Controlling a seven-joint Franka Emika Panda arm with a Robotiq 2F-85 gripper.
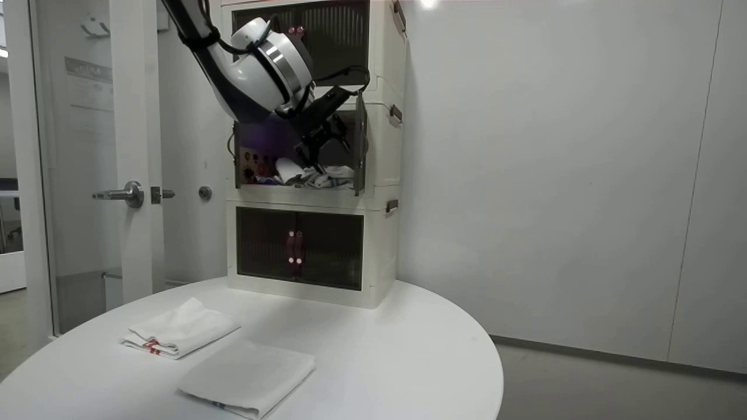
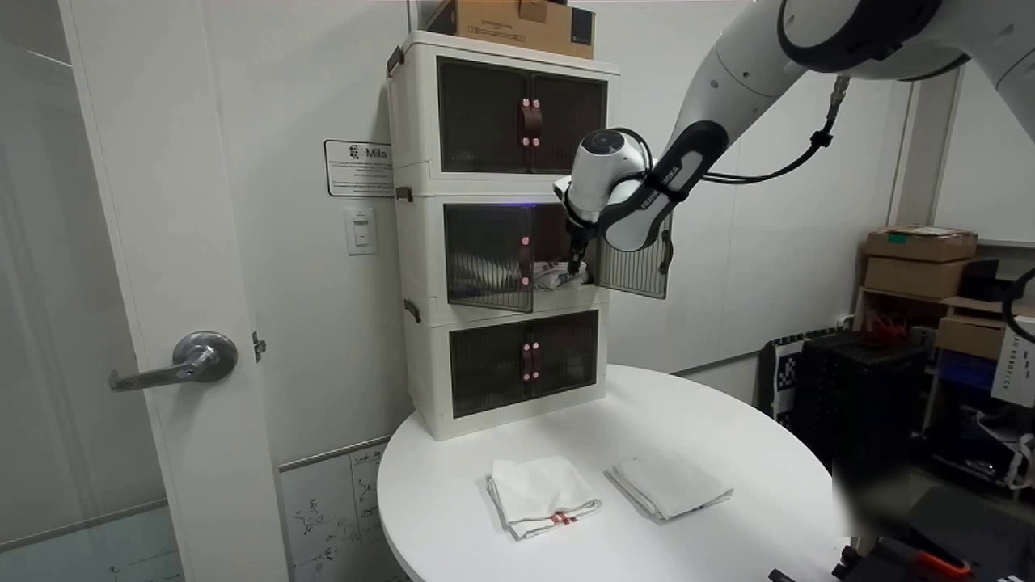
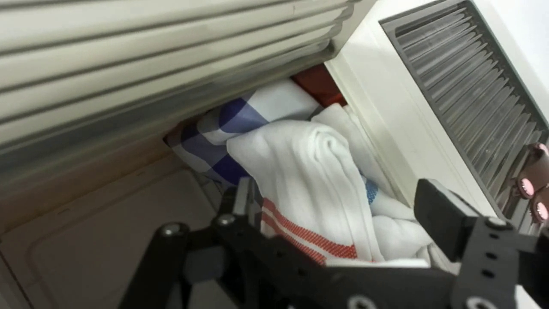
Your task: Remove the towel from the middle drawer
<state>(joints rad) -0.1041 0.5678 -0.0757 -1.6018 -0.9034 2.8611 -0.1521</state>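
Observation:
The middle drawer is the centre compartment (image 1: 303,196) (image 2: 570,301) of the white cabinet, with both its doors swung open. The towel (image 3: 296,171), white with red stripes, lies folded inside it in the wrist view. Beside it is another white cloth (image 3: 392,234) with a blue mark. White cloth (image 1: 332,177) (image 2: 556,275) shows in the compartment in both exterior views, but I cannot tell the pieces apart there. My gripper (image 1: 334,157) (image 2: 576,263) (image 3: 339,199) reaches into the opening, tilted downward. Its fingers are wide apart around the towel's striped part, holding nothing; the gripper body hides the towel's lower end.
The open doors (image 1: 360,146) (image 2: 489,259) flank the arm. A blue-and-white item (image 3: 244,113) lies behind the towel. Closed dark-fronted compartments (image 1: 335,251) (image 2: 521,117) are below and above. On the round table (image 1: 408,361) lie a red-marked cloth (image 1: 181,326) and a plain folded towel (image 1: 248,373).

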